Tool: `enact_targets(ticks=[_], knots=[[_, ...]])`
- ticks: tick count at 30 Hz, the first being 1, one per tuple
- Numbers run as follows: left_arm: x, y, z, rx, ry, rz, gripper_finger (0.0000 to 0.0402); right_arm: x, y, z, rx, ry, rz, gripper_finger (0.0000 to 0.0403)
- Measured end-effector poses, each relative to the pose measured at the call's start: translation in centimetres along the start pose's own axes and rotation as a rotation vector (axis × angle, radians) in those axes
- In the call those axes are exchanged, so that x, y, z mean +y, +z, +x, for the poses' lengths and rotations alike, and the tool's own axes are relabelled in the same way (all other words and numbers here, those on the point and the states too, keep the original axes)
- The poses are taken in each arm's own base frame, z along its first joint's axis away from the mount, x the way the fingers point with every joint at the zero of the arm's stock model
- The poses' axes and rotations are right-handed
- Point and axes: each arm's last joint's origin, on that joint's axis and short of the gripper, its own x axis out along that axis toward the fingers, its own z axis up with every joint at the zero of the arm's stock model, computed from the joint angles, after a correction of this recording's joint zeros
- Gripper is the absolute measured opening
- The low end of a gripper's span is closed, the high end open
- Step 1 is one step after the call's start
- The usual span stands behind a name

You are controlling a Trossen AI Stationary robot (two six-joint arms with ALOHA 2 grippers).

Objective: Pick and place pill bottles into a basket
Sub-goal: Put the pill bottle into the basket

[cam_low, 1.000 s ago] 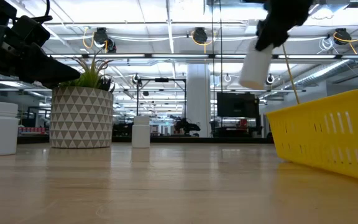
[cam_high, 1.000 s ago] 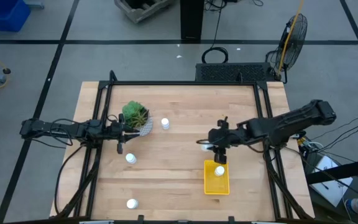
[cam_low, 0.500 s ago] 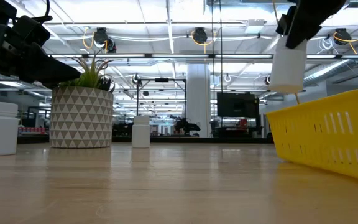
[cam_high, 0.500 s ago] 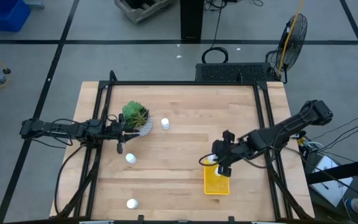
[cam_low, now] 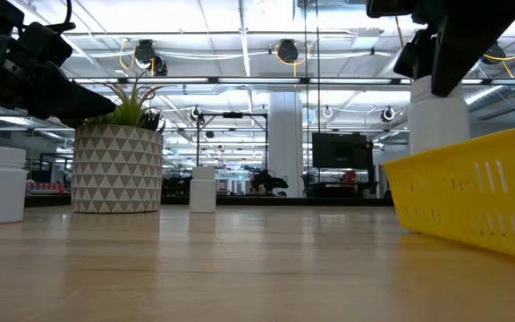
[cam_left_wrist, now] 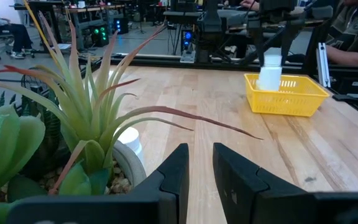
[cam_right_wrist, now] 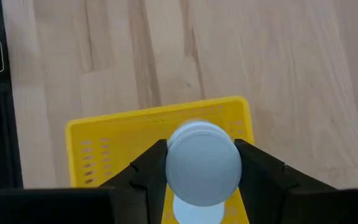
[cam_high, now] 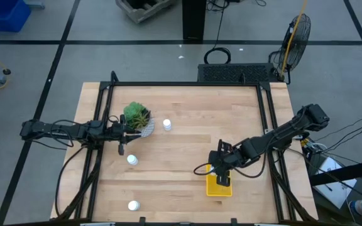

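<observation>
My two arms are slim, matte black and jointed, with thin black cables looping beside them. Each tool, left tool (cam_left_wrist: 196, 171) and right tool (cam_right_wrist: 202, 163), ends in two blocky, angular black fingers.

You have a wooden table (cam_high: 187, 125) with a black frame along its edges. On its left part stands a green plant (cam_high: 136, 117) in a white pot with a grey triangle pattern (cam_low: 117, 168); its long thin leaves fill much of the left wrist view (cam_left_wrist: 73, 118). Behind the table, on the grey floor, you see a black fan (cam_high: 296, 36) and a blue bin (cam_high: 2, 14). Beyond the table the room has ceiling lights and a dark screen (cam_low: 341, 150).
</observation>
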Motion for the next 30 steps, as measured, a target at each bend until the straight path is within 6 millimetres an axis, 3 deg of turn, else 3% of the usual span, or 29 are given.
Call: enact_targets(ticks=[10, 30], knots=[[0.0, 0.0, 0.0, 0.0, 0.0, 0.001, 0.0076, 1.2, -0.3, 0.0, -0.017, 0.064, 0.003, 0.0143], [0.0, 0.0, 0.0, -0.003, 0.001, -0.01, 0.0076, 5.5, -4.2, -0.8, -0.037, 0.066, 0.108, 0.0143]])
